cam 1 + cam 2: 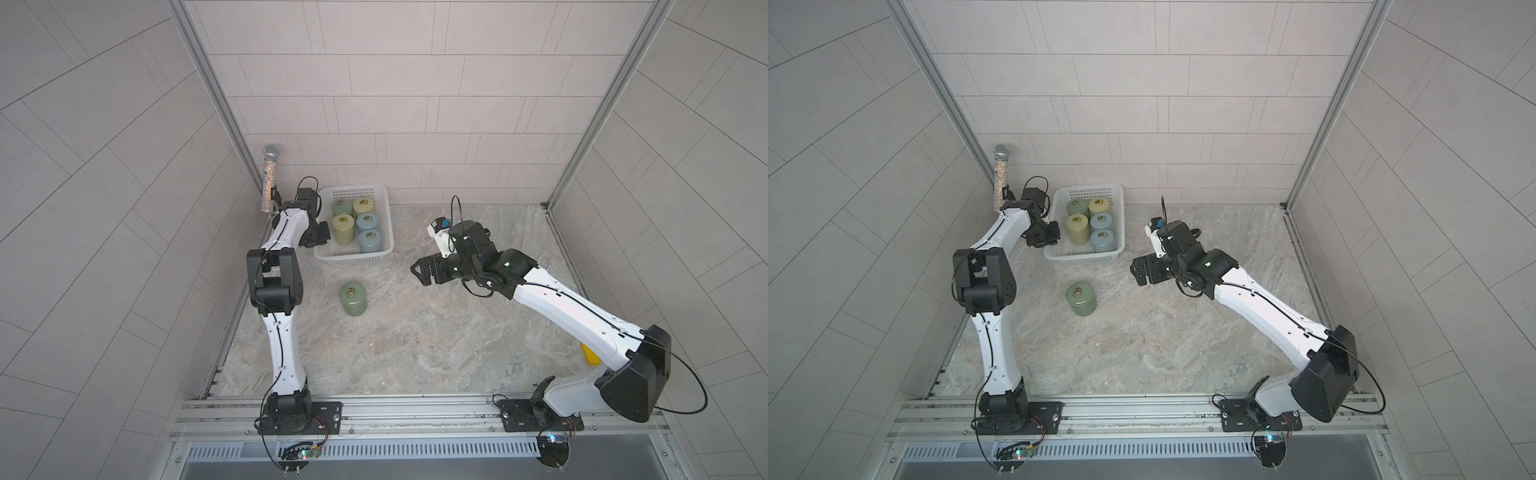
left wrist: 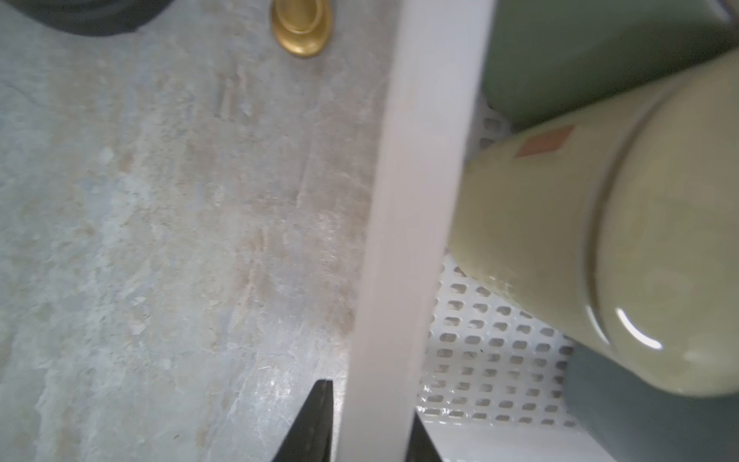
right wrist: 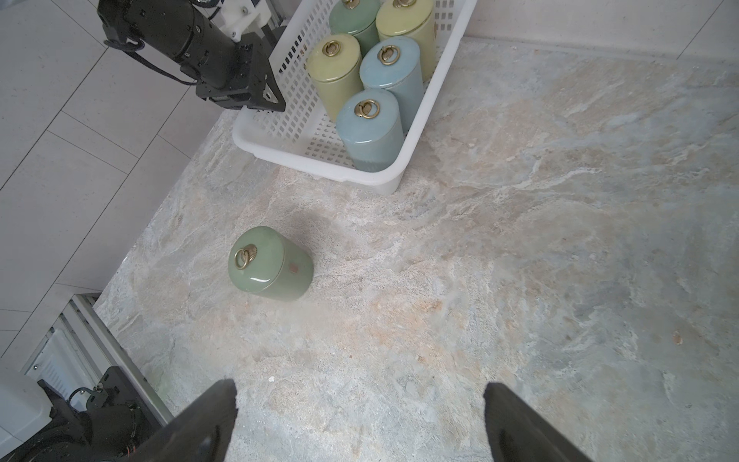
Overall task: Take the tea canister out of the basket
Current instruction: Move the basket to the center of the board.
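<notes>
Your left end effector [image 3: 274, 101] is pinched on the rolled rim [image 2: 420, 200] of the basket [image 1: 353, 255], on the long wall that faces away from the right arm. In the left wrist view the white rim runs between the two black fingers [image 2: 316, 424]. That hold looks meant to anchor the light plastic basket so it neither slides nor tips when a canister is drawn up out of it.

One green tea canister [image 1: 353, 300] stands upright on the tabletop [image 1: 436, 332], in front of the basket and well apart from it, touching nothing. Five canisters [image 3: 378, 68] sit packed inside the basket. The corner cell by the clamped wall and the front wall is bare, so you can judge that the green one came from that gap. A yellow-green canister [image 1: 343, 228] stands just beside the clamped wall.

Your right end effector [image 1: 417, 270] hangs with its fingers spread and holds nothing. It is off the basket's opposite long side, above bare tabletop. From there it has a free line to the blue canister [image 1: 370, 241] at the basket's front wall, should more have to come out.
</notes>
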Robot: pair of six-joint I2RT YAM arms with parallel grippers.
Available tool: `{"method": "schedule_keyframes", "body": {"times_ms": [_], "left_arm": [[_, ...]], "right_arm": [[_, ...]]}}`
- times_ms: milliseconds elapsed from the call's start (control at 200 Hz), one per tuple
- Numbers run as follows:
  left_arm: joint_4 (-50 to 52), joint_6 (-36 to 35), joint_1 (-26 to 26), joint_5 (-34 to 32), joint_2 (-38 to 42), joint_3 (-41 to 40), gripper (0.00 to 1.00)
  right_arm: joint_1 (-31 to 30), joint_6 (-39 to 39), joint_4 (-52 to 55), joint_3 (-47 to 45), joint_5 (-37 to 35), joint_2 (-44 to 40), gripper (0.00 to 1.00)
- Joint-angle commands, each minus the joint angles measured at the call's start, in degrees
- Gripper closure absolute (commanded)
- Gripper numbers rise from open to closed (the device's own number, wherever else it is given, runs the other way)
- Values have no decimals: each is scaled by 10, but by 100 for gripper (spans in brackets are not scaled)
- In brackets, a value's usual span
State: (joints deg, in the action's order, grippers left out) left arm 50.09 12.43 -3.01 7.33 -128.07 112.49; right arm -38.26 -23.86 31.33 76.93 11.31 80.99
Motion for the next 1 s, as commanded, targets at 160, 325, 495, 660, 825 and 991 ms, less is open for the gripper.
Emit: {"method": "schedule_keyframes", "body": {"times_ms": [160,325,495,660,825,991], "left_arm": [[-11,1,59,18,-7,-21,93],[-23,14,105,19,-1,-47,93],[-56,43,153,34,20,-99,93],[-66,59,203,26,42,-132,96],[-74,70,245,27,54,-151,96],[-83,82,273,25,73,-184,96]], "right_arm": [[-3,10,11,1,-8,-6,0],[-3,10,10,-7,-19,-13,0],[-2,8,9,-19,-39,-26,0],[3,4,9,-32,-55,-39,0],[11,-4,9,-44,-71,-48,0],[19,-16,9,-54,-94,-59,0]]}}
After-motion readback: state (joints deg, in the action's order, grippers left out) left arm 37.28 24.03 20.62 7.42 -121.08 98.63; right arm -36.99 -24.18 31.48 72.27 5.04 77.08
